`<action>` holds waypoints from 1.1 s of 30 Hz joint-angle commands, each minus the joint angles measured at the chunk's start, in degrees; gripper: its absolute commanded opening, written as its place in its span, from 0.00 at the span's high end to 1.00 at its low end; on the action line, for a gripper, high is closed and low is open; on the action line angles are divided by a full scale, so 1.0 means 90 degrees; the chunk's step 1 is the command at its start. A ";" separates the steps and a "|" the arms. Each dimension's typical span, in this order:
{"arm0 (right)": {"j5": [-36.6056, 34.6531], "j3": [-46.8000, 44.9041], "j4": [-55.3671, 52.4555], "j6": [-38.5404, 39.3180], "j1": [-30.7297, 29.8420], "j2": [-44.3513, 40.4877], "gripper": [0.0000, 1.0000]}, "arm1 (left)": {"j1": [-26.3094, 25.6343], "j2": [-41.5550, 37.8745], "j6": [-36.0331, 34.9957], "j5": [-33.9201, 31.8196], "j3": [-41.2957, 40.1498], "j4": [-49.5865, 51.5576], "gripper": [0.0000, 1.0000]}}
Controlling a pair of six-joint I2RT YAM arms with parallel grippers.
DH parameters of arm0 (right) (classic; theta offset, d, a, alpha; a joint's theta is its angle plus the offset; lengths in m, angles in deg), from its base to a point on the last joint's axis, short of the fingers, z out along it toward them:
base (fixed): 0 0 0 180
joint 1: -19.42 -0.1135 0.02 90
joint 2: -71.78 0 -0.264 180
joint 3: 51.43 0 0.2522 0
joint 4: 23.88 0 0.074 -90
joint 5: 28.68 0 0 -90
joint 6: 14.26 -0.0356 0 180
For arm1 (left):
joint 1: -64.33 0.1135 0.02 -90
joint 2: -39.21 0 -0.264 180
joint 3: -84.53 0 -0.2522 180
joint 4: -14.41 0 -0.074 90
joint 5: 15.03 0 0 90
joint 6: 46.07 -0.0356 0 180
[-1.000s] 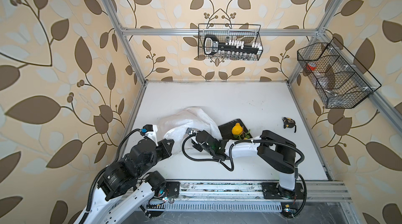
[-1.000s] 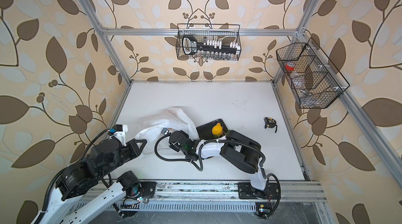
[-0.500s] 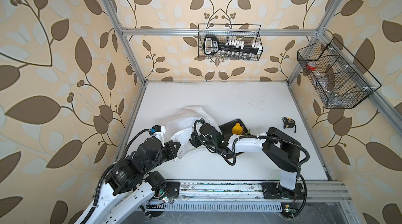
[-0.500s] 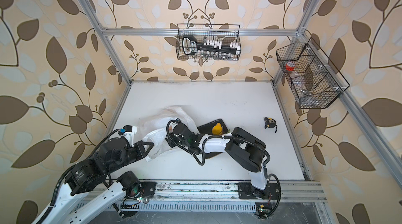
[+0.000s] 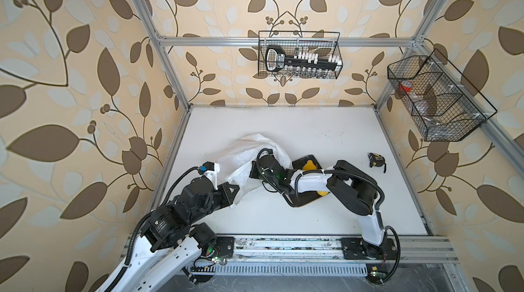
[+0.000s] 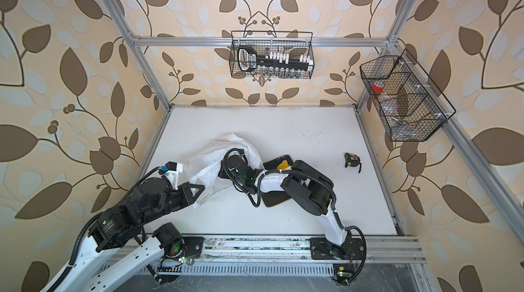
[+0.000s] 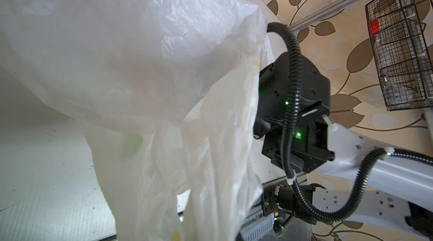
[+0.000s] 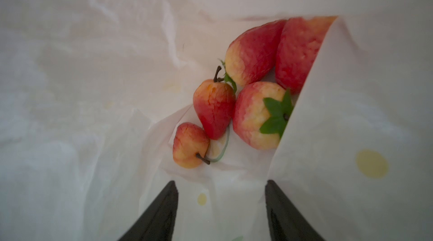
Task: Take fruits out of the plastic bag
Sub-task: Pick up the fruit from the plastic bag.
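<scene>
Fruits [image 8: 215,108] cluster inside the plastic bag [image 5: 243,154]; left pincer [image 5: 234,190] pinches its rim aloft so the spread right pincer [image 8: 220,182] can reach them.

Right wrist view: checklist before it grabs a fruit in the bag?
1. The right gripper open and empty: ok.
2. The fruits visible inside the plastic bag: ok.
3. The small red-yellow fruit nearest the fingers, uncovered: ok.
4. The bag fold clear of the fruits: not ok, it partly covers two.
5. The left gripper shut on the bag edge: ok.
6. Free room on the black tray: cannot tell, arm hides much.
</scene>
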 commanded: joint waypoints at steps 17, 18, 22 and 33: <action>-0.1564 0.2225 -0.1587 -0.1156 0.0073 0.1705 0.20 | -0.0044 0.0351 -0.0201 0.0798 0.0241 -0.0397 1.00; -0.1597 0.2386 -0.1762 -0.1177 0.0073 0.1814 0.20 | -0.0045 0.0338 -0.0201 0.0829 0.0259 -0.0417 1.00; -0.1658 0.3197 -0.2810 -0.1415 0.0093 0.2279 0.19 | -0.0042 0.0302 -0.0367 0.0909 0.0330 -0.0494 1.00; -0.1630 0.3741 -0.3520 -0.1414 0.0137 0.2638 0.36 | -0.0039 0.0137 -0.0294 0.0625 0.0300 -0.0336 1.00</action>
